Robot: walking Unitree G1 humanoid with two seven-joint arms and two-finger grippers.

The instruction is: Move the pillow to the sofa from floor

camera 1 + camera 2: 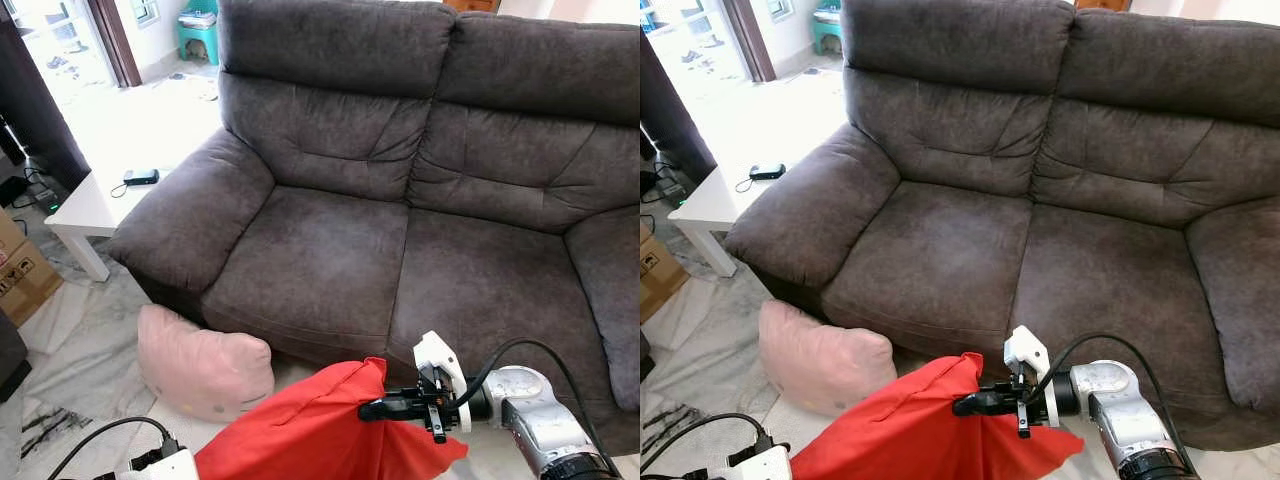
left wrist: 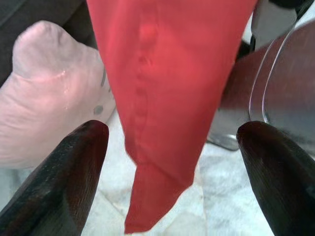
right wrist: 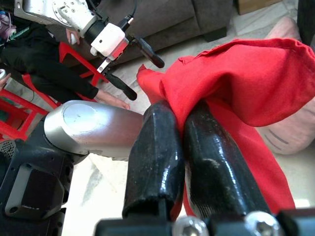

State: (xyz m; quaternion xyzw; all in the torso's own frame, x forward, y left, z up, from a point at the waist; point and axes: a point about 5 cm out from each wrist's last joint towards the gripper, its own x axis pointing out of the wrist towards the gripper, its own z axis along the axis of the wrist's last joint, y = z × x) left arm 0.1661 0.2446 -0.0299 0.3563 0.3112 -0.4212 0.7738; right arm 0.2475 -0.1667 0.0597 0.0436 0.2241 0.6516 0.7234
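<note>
Red cloth (image 1: 300, 430) hangs off the floor at 6 o'clock in my head view, pinched at its upper right corner by the right gripper (image 1: 385, 408), whose two black fingers are pressed together on a fold of the cloth, as the right wrist view confirms. Its long axis runs from that pinched corner down toward 7 o'clock, the loose end drooping over the marble floor (image 1: 90, 350). My left gripper (image 2: 172, 162) sits low at 7 o'clock with fingers spread wide and nothing between them; the red cloth dangles beyond its tips, so the right arm carries the load alone. The sofa (image 1: 400, 200) seat lies directly at 12 o'clock from the pinch point and above it, so I judge the coming move is up and forward. A pink pillow (image 1: 200, 365) rests on the floor at 9 o'clock of the red cloth, against the sofa base.
</note>
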